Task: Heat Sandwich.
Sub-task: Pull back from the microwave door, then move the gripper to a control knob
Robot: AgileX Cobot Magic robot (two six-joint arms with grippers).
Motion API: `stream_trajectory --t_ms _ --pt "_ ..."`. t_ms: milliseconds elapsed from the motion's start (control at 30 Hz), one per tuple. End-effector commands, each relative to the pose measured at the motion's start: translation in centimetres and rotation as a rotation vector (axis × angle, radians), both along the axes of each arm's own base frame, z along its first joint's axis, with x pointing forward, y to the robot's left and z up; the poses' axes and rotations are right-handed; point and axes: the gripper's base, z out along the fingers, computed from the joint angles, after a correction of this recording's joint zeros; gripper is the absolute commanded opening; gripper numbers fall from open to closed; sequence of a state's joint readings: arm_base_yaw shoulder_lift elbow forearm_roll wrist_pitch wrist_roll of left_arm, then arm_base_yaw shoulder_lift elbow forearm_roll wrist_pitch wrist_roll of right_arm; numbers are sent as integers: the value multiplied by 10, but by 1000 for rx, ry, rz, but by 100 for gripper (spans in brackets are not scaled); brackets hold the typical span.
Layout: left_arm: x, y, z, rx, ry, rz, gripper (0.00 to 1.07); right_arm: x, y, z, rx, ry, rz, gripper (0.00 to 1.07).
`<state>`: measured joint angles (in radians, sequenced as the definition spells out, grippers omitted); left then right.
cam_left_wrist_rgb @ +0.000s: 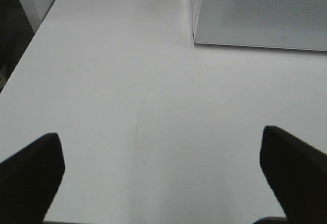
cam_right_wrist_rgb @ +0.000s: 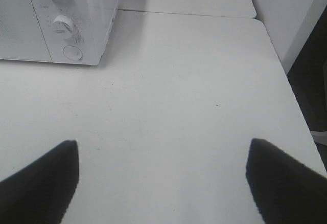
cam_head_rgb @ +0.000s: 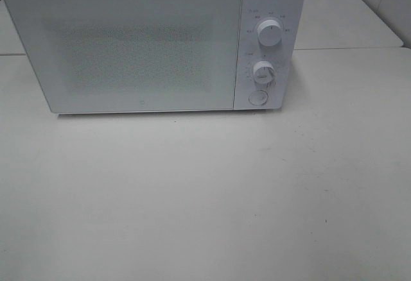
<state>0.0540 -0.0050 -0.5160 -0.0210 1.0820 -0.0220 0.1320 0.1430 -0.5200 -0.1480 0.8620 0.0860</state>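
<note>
The sandwich is out of view. A white microwave (cam_head_rgb: 154,43) stands at the back of the table with its door shut; two dials (cam_head_rgb: 270,32) and a round button (cam_head_rgb: 258,97) sit on its right panel. In the left wrist view my left gripper (cam_left_wrist_rgb: 163,178) is open over bare table, with the microwave's front corner (cam_left_wrist_rgb: 255,14) ahead of it. My right gripper (cam_right_wrist_rgb: 163,178) is also open with nothing between its fingers, and the microwave's control panel (cam_right_wrist_rgb: 66,24) lies ahead of it. Neither arm shows in the exterior high view.
The white table (cam_head_rgb: 205,197) spreads in front of the microwave. A second table surface (cam_head_rgb: 347,11) adjoins at the back right. The table's left edge (cam_left_wrist_rgb: 30,45) and right edge (cam_right_wrist_rgb: 286,81) drop off to dark floor.
</note>
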Motion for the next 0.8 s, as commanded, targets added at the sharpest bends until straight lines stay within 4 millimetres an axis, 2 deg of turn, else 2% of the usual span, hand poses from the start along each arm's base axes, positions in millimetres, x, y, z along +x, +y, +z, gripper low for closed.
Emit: stream_trajectory --t_ms 33,300,467,633,767,800 --pt "-3 -1 1 -2 -31 -2 98 14 3 6 -3 -29 10 80" --pt "-3 -1 1 -2 -31 -2 98 41 7 7 1 -35 24 78" --pt "-3 -1 1 -2 -31 -2 98 66 12 6 6 -17 34 76" --pt "-3 -1 1 -2 -31 -2 98 77 14 5 4 -8 40 76" --pt "-3 -1 1 -2 -31 -2 98 100 18 1 4 1 55 76" --pt "-3 -1 1 -2 -31 -2 98 100 18 1 4 1 55 76"
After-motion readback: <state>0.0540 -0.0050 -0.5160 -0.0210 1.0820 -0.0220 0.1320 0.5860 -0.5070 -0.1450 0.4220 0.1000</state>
